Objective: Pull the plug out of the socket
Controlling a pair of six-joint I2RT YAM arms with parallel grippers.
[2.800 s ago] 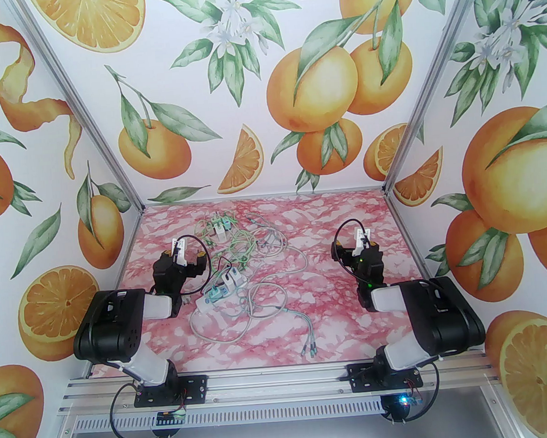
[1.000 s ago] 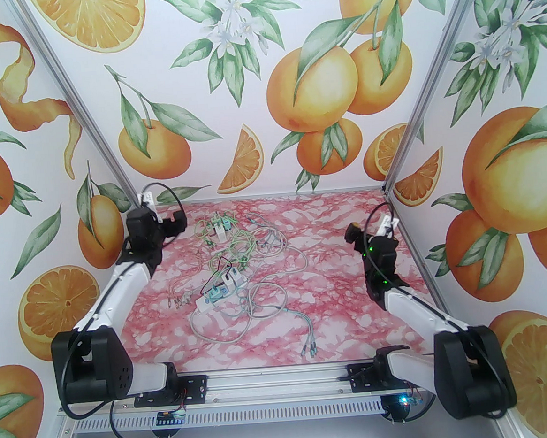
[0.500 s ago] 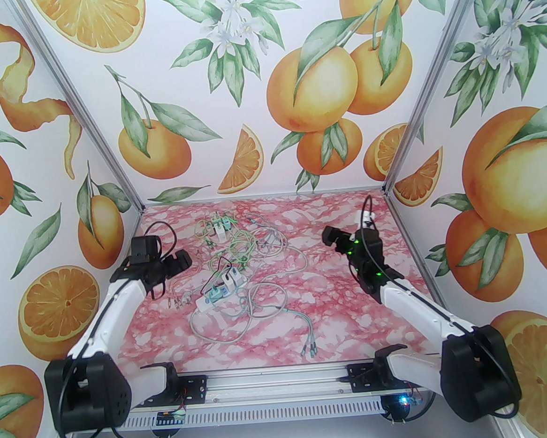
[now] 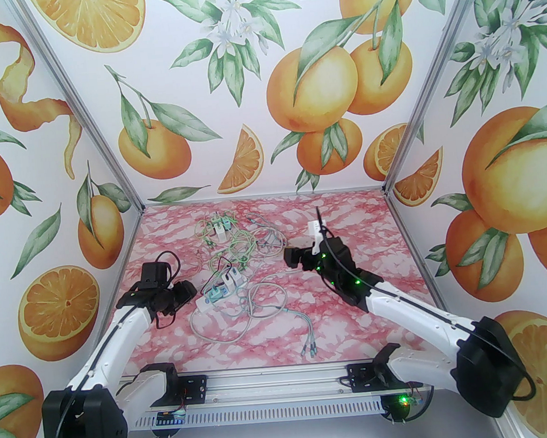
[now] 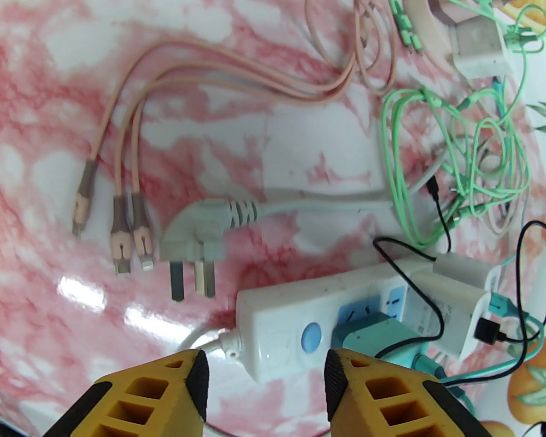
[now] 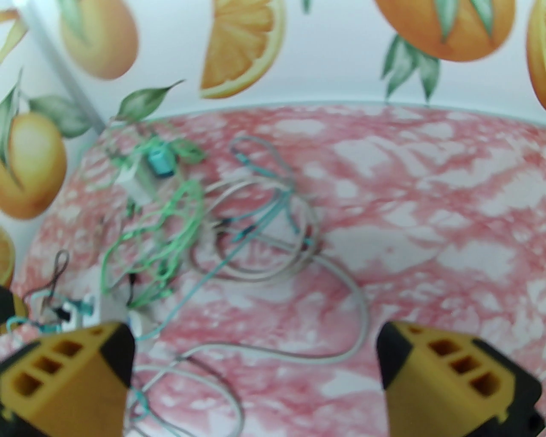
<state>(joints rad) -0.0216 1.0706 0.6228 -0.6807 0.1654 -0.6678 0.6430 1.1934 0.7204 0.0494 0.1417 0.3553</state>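
At the top view's lower left, the left gripper [image 4: 187, 293], jaws parted and empty, lines up over the switch end of the power strip [image 5: 290, 316], likely to brace it. The teal plug [image 5: 375, 337] sits seated there. Mid-frame, the right gripper [image 4: 291, 258] hangs wide open, presumably to pull.

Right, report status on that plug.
Left gripper open over power strip end. Right gripper open, holding nothing. Teal plug seated in strip. Black cable crosses strip.

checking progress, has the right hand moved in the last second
Yes, the right hand swung left, from near the orange-print right wall toward the white plastic power strip.
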